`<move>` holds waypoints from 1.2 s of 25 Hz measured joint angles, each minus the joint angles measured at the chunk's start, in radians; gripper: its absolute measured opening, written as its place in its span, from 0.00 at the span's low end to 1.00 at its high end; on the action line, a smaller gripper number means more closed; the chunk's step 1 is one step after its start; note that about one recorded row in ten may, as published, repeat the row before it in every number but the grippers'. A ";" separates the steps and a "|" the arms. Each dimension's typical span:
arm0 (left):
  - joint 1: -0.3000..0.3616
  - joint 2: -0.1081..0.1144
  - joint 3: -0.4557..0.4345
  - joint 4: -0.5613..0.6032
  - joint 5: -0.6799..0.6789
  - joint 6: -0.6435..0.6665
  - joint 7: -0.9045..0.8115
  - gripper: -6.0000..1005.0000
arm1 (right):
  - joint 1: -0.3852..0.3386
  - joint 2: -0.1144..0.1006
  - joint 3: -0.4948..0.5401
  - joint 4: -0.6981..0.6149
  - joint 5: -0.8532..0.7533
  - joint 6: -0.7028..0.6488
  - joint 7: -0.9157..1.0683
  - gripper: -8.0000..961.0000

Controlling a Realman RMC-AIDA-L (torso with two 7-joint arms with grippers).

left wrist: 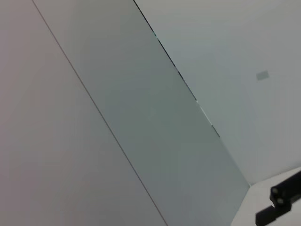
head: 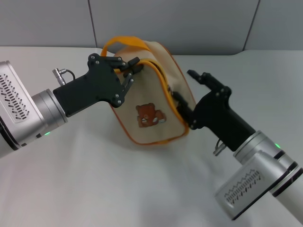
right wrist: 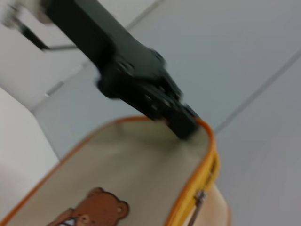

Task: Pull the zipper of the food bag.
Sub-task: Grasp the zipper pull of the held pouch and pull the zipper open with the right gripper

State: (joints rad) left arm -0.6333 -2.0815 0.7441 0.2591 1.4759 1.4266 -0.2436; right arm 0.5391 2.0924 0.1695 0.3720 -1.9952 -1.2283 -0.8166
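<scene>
The food bag (head: 151, 101) is held tilted above the table, its bear patch (head: 150, 115) facing me. The zipper (head: 163, 82) runs as a yellow band over its upper edge and down the right side. Its silver pull tab (right wrist: 199, 197) shows in the right wrist view. My left gripper (head: 129, 71) is shut on the bag's top edge at the left corner, and it also shows in the right wrist view (right wrist: 183, 125). My right gripper (head: 183, 85) is at the bag's right side, fingers apart: one finger lies on the zipper, the other stands past the bag's edge.
The orange strap handle (head: 120, 41) arches over the bag's top behind the left gripper. The white table (head: 94, 179) lies below, with a grey panelled wall (head: 189, 23) behind. The left wrist view shows mostly wall (left wrist: 141, 117).
</scene>
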 joint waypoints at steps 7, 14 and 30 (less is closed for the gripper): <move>-0.009 0.000 0.000 0.000 -0.002 -0.010 0.000 0.07 | -0.001 0.000 0.001 0.005 -0.047 -0.001 -0.005 0.67; -0.010 0.000 0.000 -0.005 -0.005 -0.010 -0.001 0.07 | -0.012 0.000 0.008 0.018 -0.050 -0.049 -0.004 0.67; -0.009 0.000 0.000 -0.014 -0.005 -0.003 -0.002 0.08 | -0.034 0.000 0.003 0.057 -0.052 -0.047 -0.011 0.59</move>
State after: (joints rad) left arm -0.6427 -2.0815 0.7440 0.2449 1.4709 1.4235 -0.2455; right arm 0.5052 2.0923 0.1726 0.4295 -2.0469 -1.2753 -0.8279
